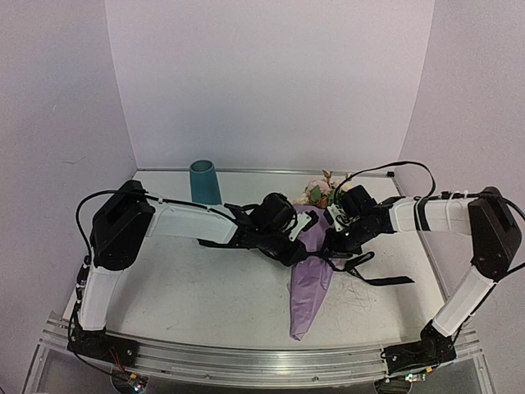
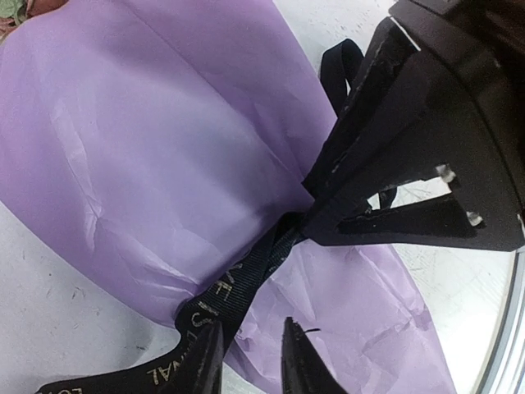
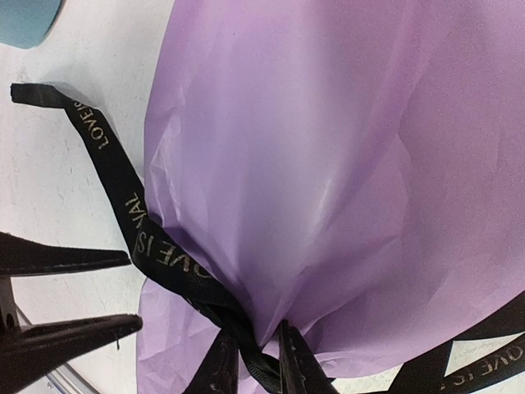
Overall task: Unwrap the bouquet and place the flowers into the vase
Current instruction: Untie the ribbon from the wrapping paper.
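bouquet [image 1: 310, 283] flat — cone tip nearer than both claws, roses [image 1: 320, 190] beyond | right gripper [image 3: 254, 365] clamped on black ribbon [image 3: 135, 222] | left gripper [image 2: 253, 365] slightly apart, beside it

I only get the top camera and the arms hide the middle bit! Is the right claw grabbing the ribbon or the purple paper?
Observer: The black ribbon. The right claw pinches it where it cinches the purple paper.
Operator: Is the left claw holding it too?
Observer: No. The left claw is open, its tips close beside the black ribbon, only purple paper between them.
Operator: Does it say anything?
Observer: Yes, gold capital letters; only parts show, like "LOVE".
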Controlling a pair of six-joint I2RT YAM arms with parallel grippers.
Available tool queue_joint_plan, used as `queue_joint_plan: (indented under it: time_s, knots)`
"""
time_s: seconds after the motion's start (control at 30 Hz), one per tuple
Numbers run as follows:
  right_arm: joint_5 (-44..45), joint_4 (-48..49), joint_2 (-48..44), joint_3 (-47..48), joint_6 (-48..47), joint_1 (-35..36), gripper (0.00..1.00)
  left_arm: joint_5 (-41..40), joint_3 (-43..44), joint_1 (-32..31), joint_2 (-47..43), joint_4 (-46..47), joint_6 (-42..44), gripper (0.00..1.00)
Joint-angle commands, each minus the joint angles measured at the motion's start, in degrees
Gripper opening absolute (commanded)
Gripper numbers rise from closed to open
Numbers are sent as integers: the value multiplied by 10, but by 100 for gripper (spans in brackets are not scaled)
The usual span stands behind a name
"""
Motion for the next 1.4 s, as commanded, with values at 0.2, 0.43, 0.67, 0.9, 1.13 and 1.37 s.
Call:
queue_joint_plan:
  time_s: [0.2, 0.43, 0.67, 0.9, 1.13, 1.37]
  knots:
    - [-3, -21, 1, 32, 15, 1, 19, -39, 11, -6, -13, 35, 12, 44]
    - [-7, -22, -31, 19, 23, 1, 22, -53, 41, -6, 24, 36, 24, 45]
    - [9, -22, -71, -22, 26, 1, 25, -134, 72, -6, 46, 35, 11, 42]
    - [14, -22, -80, -53, 21, 1, 26, -151, 52, -6, 32, 36, 3, 36]
    - [15, -22, -47, -30, 5, 1, 26, -162, 47, -5, 32, 36, 3, 33]
    - [16, -23, -20, -9, 3, 1, 25, -158, 58, -5, 42, 35, 11, 24]
